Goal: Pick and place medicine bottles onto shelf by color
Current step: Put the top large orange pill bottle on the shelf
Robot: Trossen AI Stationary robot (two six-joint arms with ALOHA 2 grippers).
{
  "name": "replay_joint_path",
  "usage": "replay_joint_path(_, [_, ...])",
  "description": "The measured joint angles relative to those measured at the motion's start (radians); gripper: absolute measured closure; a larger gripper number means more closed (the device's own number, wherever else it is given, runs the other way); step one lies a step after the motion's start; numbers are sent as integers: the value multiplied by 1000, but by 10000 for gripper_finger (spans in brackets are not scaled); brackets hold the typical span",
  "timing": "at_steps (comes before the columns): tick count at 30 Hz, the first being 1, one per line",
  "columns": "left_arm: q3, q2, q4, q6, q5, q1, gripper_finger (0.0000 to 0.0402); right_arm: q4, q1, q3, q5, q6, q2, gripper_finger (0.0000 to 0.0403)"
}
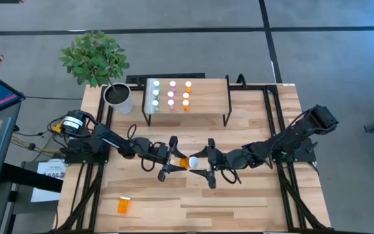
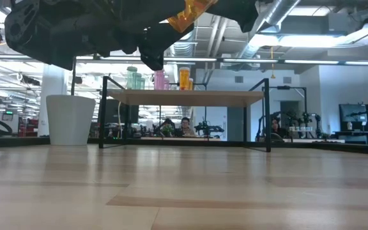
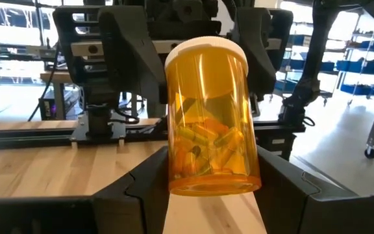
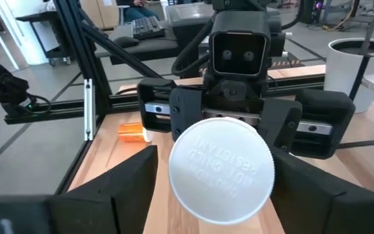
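Observation:
A large orange medicine bottle (image 1: 186,162) with a white cap (image 4: 221,170) hangs in the air over the table's middle, between the two arms. My left gripper (image 1: 176,162) is shut on its orange body. My right gripper (image 1: 203,164) is open and faces it; its fingers stand on either side of the cap, apart from it. The shelf (image 1: 206,97) stands at the far side on black legs. It carries a green row (image 1: 155,94), a pink row (image 1: 171,94) and an orange row (image 1: 187,95) of bottles. Another orange bottle (image 1: 123,206) lies on its side near the table's left near corner. My left gripper pinches the bottle's orange body at its base end (image 3: 239,177) between its two fingers (image 3: 141,195). The fingers come in level from the table's left and lie along the bottle. The bottle is lifted clear and lies roughly level, its cap (image 3: 206,49) pointing toward my right gripper.
A white plant pot (image 1: 119,97) with a leafy plant stands left of the shelf, at the far left. Black frame rails (image 1: 274,130) run along the table's left and right sides. Bare wood lies between the arms and the near edge. People sit in the room beyond the table.

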Motion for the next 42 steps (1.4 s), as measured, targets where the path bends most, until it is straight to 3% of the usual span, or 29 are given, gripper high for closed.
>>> replay_joint_path(19, [-2, 0, -1, -15, 10, 1, 230, -15, -8, 0, -2, 3, 0, 184])
replay_joint_path(25, [-2, 0, 0, -30, 34, 1, 227, -15, -8, 0, -3, 3, 0, 180])
replay_joint_path(35, [0, 0, -25, -65, 43, 16, 129, -38, -7, 0, -11, -12, -51, 181])
replay_joint_path(42, [0, -12, -141, -75, 43, 47, 97, -201, -44, 4, 13, -35, -210, 177])
